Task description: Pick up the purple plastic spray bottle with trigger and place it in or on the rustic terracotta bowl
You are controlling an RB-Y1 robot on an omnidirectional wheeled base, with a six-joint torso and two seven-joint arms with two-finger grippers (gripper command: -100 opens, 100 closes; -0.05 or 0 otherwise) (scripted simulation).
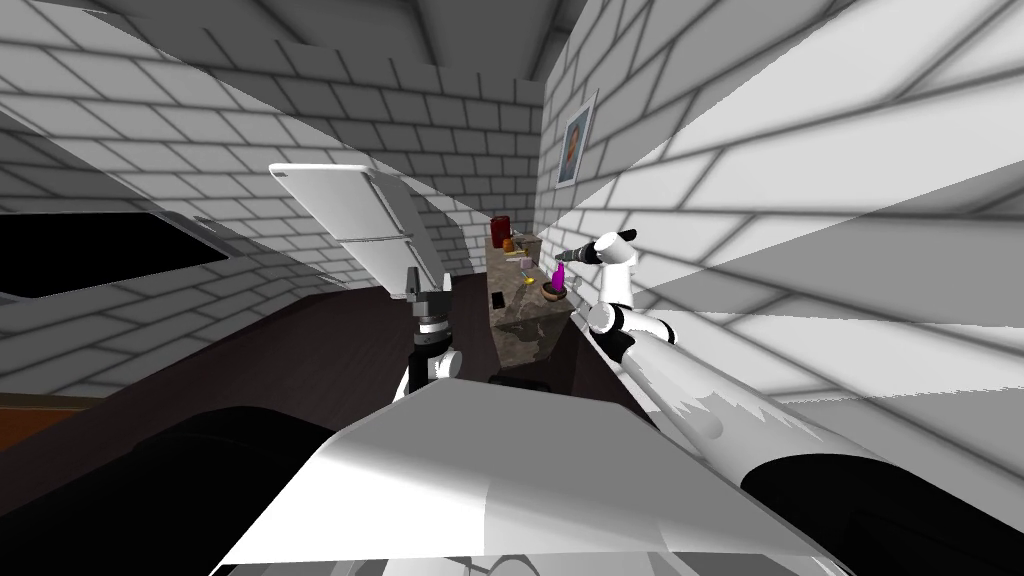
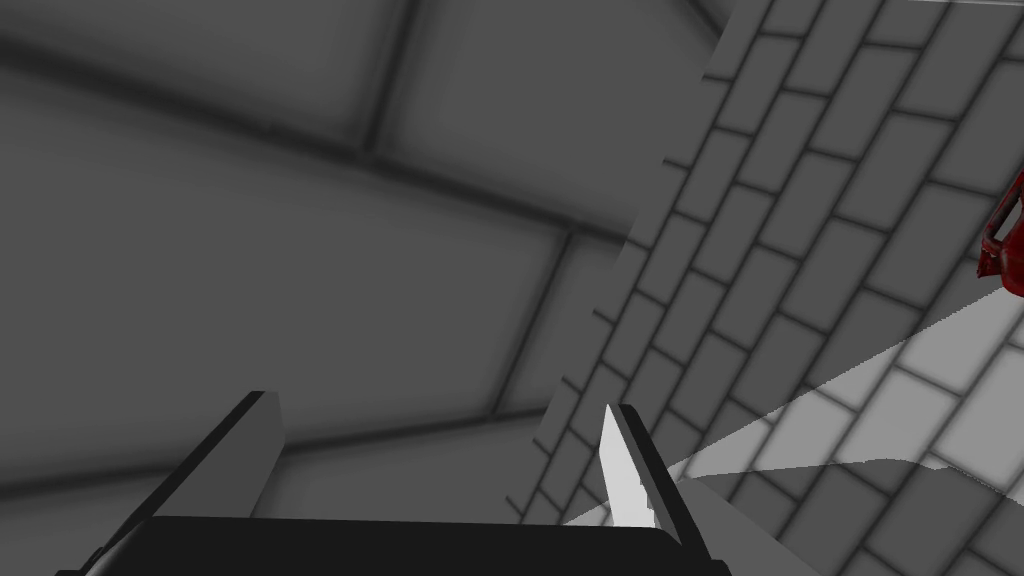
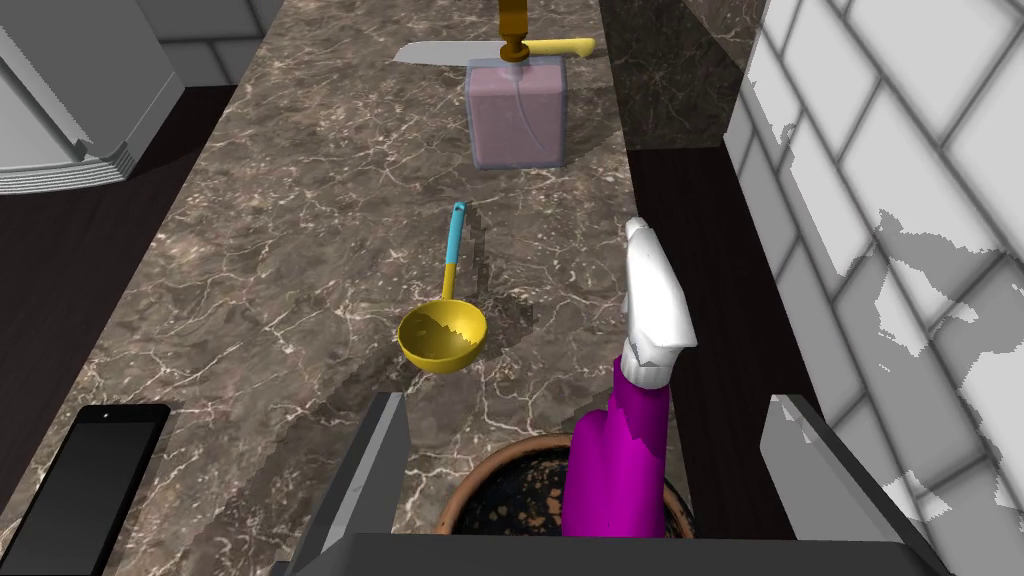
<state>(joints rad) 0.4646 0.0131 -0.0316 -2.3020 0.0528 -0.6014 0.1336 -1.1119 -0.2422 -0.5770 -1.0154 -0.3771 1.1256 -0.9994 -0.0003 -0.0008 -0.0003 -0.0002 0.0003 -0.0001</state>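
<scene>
Here the purple spray bottle (image 3: 618, 470) with its white trigger head rises out of the brown, dark-speckled bowl (image 3: 500, 468), which sits on the marbled brown surface (image 3: 280, 250) close to its wall-side edge. The bottle's foot is hidden behind the dark body of the right tool (image 3: 588, 402). That tool is released: its two fingers (image 3: 375, 460) stand wide apart on either side of the bottle and the bowl, touching neither.

Just beyond the bowl lies a yellow ladle (image 3: 442, 338) with a blue-tipped handle pointing away from the tool. Farther on stands a square pink bottle (image 3: 518, 112) with a brown pump, and behind it lies a knife (image 3: 450, 52) with a yellow handle. A black phone (image 3: 85, 485) lies flat near the surface's other edge, well apart from the bowl.

From the head camera the bottle (image 1: 559, 272) stands in the bowl (image 1: 552, 293) directly under the right tool (image 1: 566, 256), whose arm reaches in from beside the brick wall. A dark red object (image 1: 501, 228) stands at the far end of the surface.

The left tool (image 2: 440, 410) is raised beside the surface's near end, fingers parted and gripping nothing.
</scene>
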